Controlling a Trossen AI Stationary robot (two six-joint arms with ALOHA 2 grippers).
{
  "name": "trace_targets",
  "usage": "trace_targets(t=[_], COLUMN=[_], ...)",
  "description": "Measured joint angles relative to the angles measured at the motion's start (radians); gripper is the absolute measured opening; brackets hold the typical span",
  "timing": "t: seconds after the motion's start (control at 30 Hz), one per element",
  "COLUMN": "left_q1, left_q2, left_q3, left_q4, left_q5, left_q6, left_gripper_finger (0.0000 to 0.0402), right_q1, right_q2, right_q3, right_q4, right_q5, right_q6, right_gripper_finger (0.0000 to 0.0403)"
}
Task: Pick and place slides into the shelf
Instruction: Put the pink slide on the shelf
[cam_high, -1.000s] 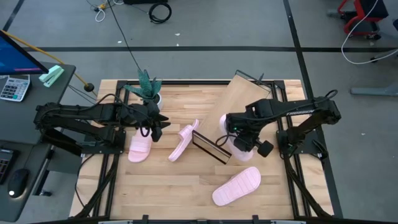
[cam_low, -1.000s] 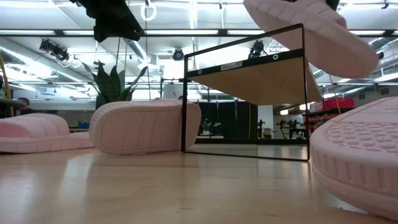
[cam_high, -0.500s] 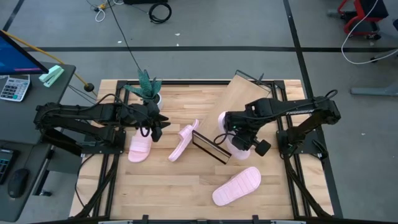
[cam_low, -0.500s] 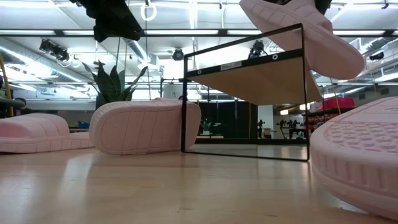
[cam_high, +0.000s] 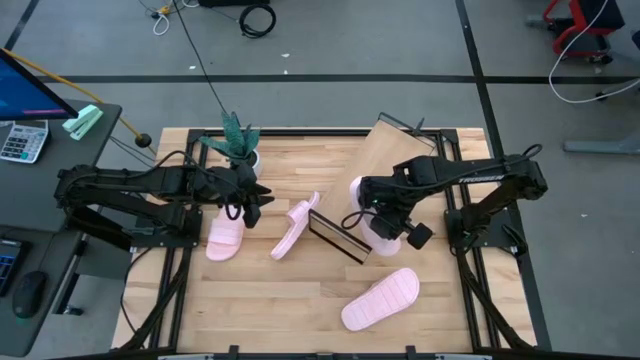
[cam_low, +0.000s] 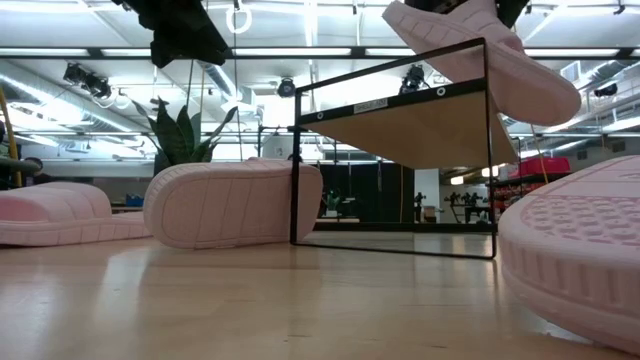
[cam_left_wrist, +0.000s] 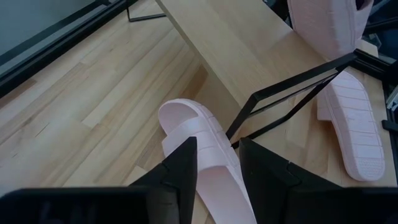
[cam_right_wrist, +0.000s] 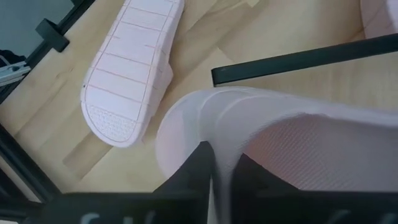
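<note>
Wooden tabletop (cam_high: 300, 300) carries the slanted shelf (cam_high: 385, 165) mid-bench, where the right gripper (cam_high: 385, 222) clamps a chunky pale-pink slide (cam_low: 490, 55) over its front frame, sole partly hidden; left gripper (cam_high: 252, 200) hangs parted.

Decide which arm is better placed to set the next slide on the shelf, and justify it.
Right: its claw already grips a slide lifted above the shelf. The left claw is open, over a slide on the table.
</note>
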Motion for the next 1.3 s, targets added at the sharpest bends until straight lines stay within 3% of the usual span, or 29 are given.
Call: trace_targets(t=[0.47, 1.0, 1.3], left_q1=[0.000, 0.000, 0.000], left_q2=[0.000, 0.000, 0.000], left_q3=[0.000, 0.000, 0.000], left_q4=[0.000, 0.000, 0.000], left_q5=[0.000, 0.000, 0.000], left_q6=[0.000, 0.000, 0.000], left_gripper_finger=[0.0126, 0.0130, 0.0122], right_q1=[0.000, -0.001, 0.000], right_q2=[0.001, -0.001, 0.000], right_q3=[0.000, -0.073, -0.085], right_q4=[0.077, 0.155, 0.192], right_q5=[0.075, 0.078, 0.195], right_q6=[-0.005, -0.116, -0.163], right_gripper_finger=[0.0088, 0.0095, 0.0144])
